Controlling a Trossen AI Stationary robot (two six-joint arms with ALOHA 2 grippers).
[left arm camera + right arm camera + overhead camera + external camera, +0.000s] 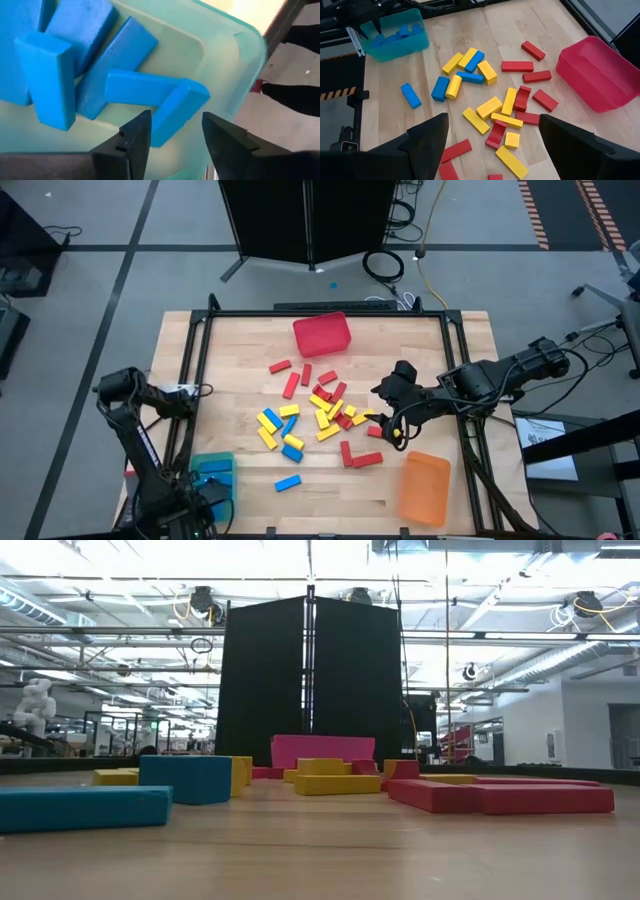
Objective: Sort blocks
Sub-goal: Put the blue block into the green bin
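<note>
A wooden table [230, 370] seen from above, with two dark robot arms reaching in from either side. Scattered across the middle of the table is a loose spread of small flat blocks [320, 412] in red, yellow and blue, some touching or overlapping, others lying apart. A single blue block [288, 482] lies alone nearer the front edge, and an L-shaped pair of red blocks [358, 456] sits just right of it.

Three plastic bins stand around the spread: a red bin [322, 334] at the far side, an orange bin [424, 487] at the front right, and a teal bin [212, 477] at the front left.

The left pincer [172, 132] is above the teal bin, its fingers apart. A blue block [179, 110] lies tilted just below and between the fingertips, resting on other blue blocks [75, 55] piled in the bin; the fingers do not grip it.

The right pincer [492, 135] hovers over the right part of the spread, near the yellow and red blocks, with its fingers wide open and nothing between them.

From table height, a blue block [80, 808] lies close in front on the left, red blocks [500, 795] lie on the right, and a black panel [312, 680] stands behind the table
</note>
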